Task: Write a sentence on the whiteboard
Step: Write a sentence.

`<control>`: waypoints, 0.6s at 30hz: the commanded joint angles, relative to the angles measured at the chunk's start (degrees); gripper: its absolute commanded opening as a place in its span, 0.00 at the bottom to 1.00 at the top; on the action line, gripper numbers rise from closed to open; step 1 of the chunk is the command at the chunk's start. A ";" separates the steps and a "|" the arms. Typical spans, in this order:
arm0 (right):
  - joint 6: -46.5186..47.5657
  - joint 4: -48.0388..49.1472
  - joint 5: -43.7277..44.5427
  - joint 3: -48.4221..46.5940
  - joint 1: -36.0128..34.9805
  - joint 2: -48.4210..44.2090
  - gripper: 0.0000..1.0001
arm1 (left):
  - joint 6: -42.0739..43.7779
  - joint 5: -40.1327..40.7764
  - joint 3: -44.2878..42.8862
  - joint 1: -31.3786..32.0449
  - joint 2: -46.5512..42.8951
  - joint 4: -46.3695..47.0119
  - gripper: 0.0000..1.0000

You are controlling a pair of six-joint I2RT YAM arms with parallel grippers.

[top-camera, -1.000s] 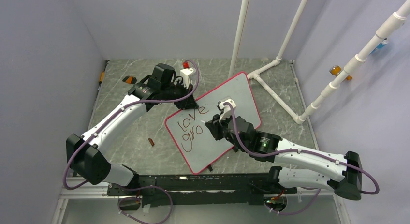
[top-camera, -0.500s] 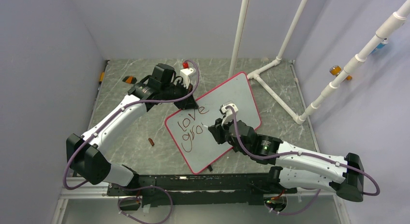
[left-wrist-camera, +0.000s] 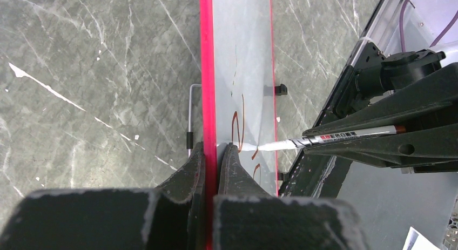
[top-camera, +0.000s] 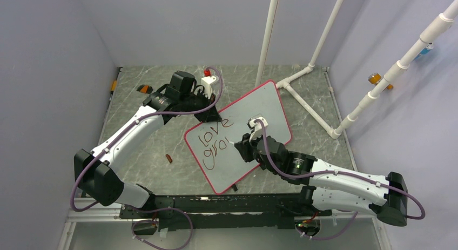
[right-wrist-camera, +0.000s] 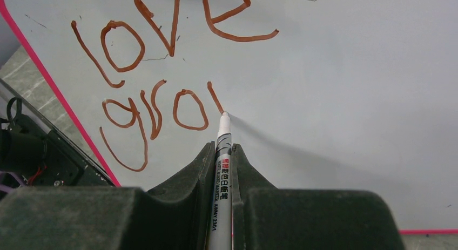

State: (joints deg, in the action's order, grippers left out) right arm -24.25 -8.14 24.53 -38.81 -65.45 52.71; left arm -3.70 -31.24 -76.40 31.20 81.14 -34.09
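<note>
The whiteboard (top-camera: pixel 259 107) with its red-pink frame lies tilted on the table. My left gripper (top-camera: pixel 211 116) is shut on its upper left edge; the frame (left-wrist-camera: pixel 207 72) runs between my jaws in the left wrist view. The sentence (top-camera: pixel 211 142) reads "love" over "gro" plus one short stroke, in dark red (right-wrist-camera: pixel 156 66). My right gripper (top-camera: pixel 241 143) is shut on a white marker (right-wrist-camera: pixel 222 169), whose tip touches the board at the end of that stroke. The marker also shows in the left wrist view (left-wrist-camera: pixel 345 136).
White pipe framing (top-camera: pixel 302 82) stands on the table behind and right of the board. A small dark red cap (top-camera: pixel 169 158) lies left of the board. An orange-black object (top-camera: pixel 143 88) and a red-white item (top-camera: pixel 206 73) sit at the back left.
My right gripper has slid a little right along the second line with the marker, and a new short stroke has appeared after the "o". The left arm has not moved.
</note>
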 commanded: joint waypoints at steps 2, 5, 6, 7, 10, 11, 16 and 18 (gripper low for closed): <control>1.00 -1.97 3.70 -2.58 0.21 0.79 0.00 | 9.43 11.38 0.15 -0.33 -1.16 2.60 0.00; 1.82 -1.62 3.77 -3.58 0.77 1.58 0.00 | 9.44 11.40 0.15 -0.34 -1.16 2.60 0.00; 2.02 -1.55 3.69 -3.90 1.04 1.74 0.00 | 9.43 11.38 0.22 -0.30 -1.16 2.56 0.00; 2.21 -1.46 3.56 -4.16 1.26 1.83 0.00 | 9.42 11.38 0.23 -0.29 -1.16 2.61 0.00; 2.89 -0.94 3.20 -5.04 1.89 2.27 0.00 | 9.44 11.29 0.16 -0.29 -1.03 2.60 0.00; 3.16 -0.85 3.04 -5.60 2.17 2.53 0.00 | 9.43 11.22 0.12 -0.34 -0.99 2.56 0.00; 4.31 -0.27 2.19 -7.57 3.63 3.89 0.00 | 9.42 11.29 0.18 -0.29 -1.03 2.57 0.00; 4.62 -0.08 1.78 -8.23 4.14 4.29 0.00 | 9.42 11.29 0.13 -0.35 -1.07 2.60 0.00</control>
State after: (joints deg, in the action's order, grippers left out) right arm -21.54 -9.98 25.43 -44.12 -62.63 55.79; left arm -3.70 -31.09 -76.40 31.20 81.14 -34.11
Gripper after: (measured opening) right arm 0.141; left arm 0.047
